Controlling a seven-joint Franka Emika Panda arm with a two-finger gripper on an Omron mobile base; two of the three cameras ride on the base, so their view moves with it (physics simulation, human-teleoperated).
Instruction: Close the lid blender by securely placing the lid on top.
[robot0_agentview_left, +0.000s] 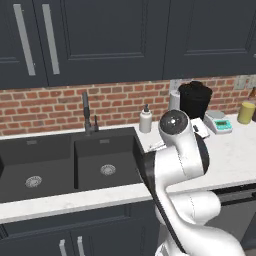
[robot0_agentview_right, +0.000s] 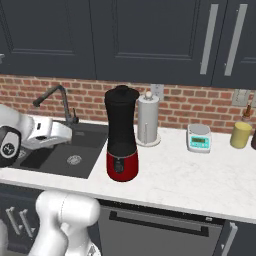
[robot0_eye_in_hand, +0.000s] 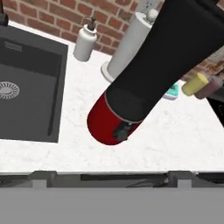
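Left to right across the far counter (robot0_agentview_right: 210, 175): the sink (robot0_agentview_right: 70, 150) with its faucet (robot0_agentview_right: 52, 97), the blender (robot0_agentview_right: 121, 135), a paper-towel roll (robot0_agentview_right: 148, 117), a kitchen scale (robot0_agentview_right: 199, 137) and a yellow cup (robot0_agentview_right: 240, 134).

The blender stood on the white counter just right of the sink and near the front edge, with the paper-towel roll just beyond it toward the brick wall. Its long axis was upright, red base (robot0_eye_in_hand: 107, 124) down and black jar (robot0_agentview_right: 121, 120) pointing up; the knob (robot0_eye_in_hand: 120, 131) faced the near side, toward the robot.

The lid (robot0_agentview_right: 122, 92) appeared as a slightly wider black cap already seated on the jar's top, level with its rim as far as could be told. The placing therefore looked done; what was left, at most, was confirming a firm seat.

The arm hung left of the blender, over the sink. Whether the gripper's fingers were spread or together could not be told.
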